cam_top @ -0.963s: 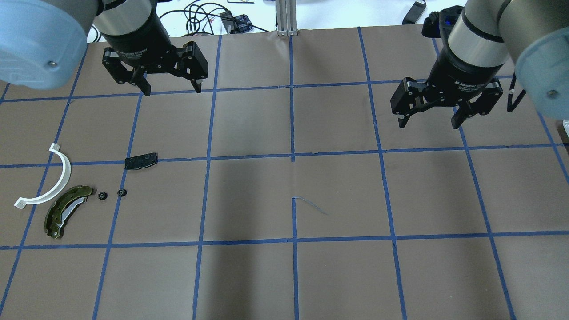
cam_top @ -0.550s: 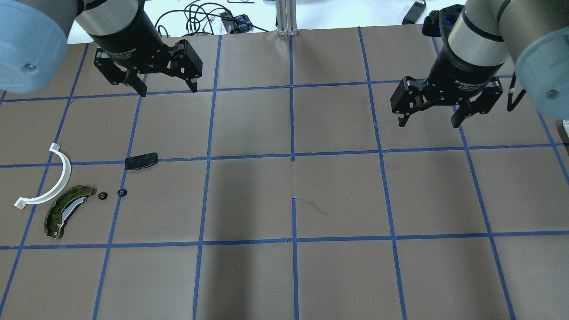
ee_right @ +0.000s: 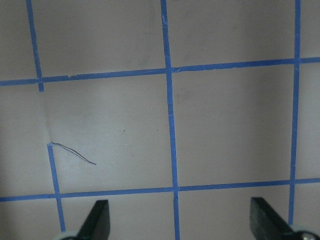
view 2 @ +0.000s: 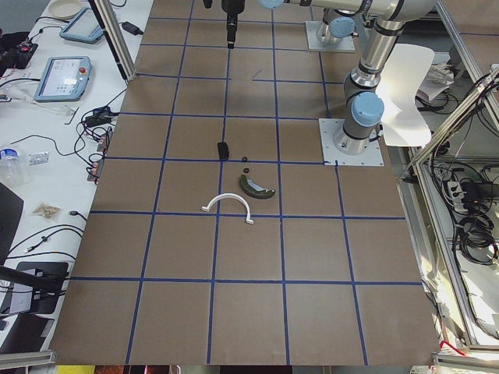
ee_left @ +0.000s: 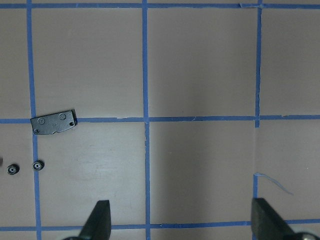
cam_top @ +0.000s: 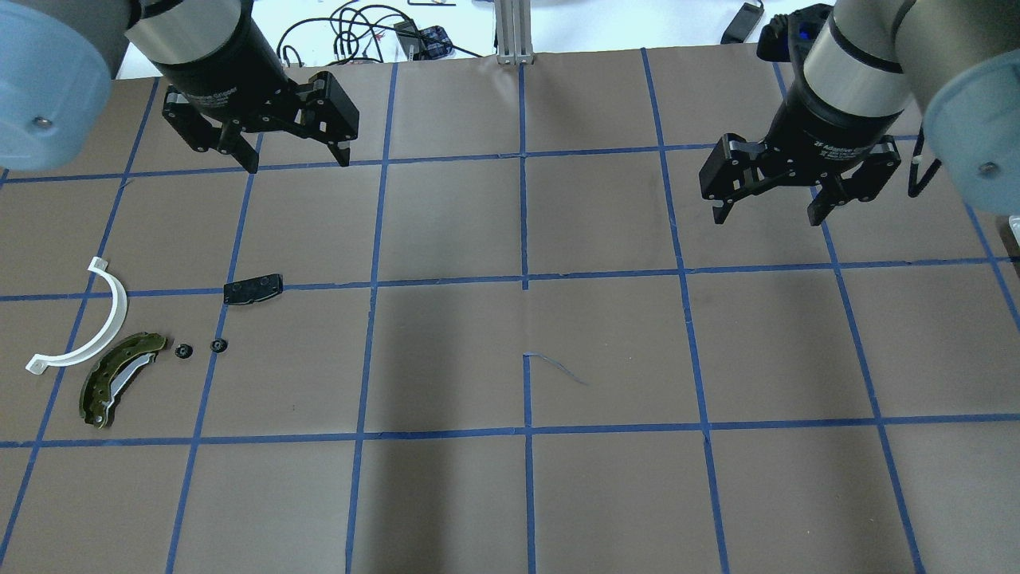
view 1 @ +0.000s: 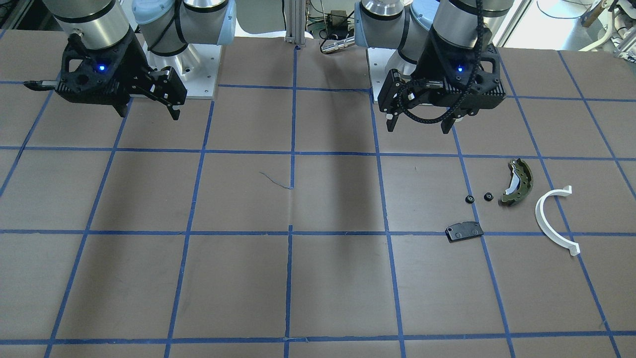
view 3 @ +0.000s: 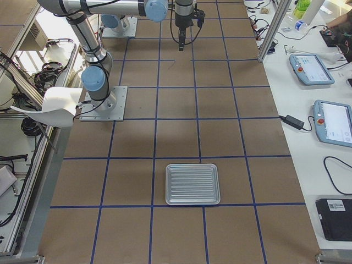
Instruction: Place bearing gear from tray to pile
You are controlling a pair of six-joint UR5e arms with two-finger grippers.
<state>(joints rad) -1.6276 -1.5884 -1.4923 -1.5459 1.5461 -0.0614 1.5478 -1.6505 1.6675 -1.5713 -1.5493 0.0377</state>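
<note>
The pile lies at the table's left: an olive-green brake shoe (cam_top: 119, 379), a white half-ring (cam_top: 88, 323), a flat black plate (cam_top: 253, 288) and two small black bearing gears (cam_top: 184, 351) (cam_top: 218, 345). The gears also show in the left wrist view (ee_left: 37, 164). My left gripper (cam_top: 299, 163) is open and empty, high above the table beyond the plate. My right gripper (cam_top: 766, 219) is open and empty over the right half. The ribbed metal tray (view 3: 192, 183) shows only in the exterior right view, and nothing shows on it.
Brown paper with a blue tape grid (cam_top: 524, 281) covers the table. A thin loose thread (cam_top: 558, 368) lies near the centre. Cables and devices (cam_top: 382, 32) sit beyond the far edge. The robot bases (view 1: 198, 74) stand at the near edge.
My left gripper has barely moved, still open. My right gripper has barely moved. The pile has not moved.
</note>
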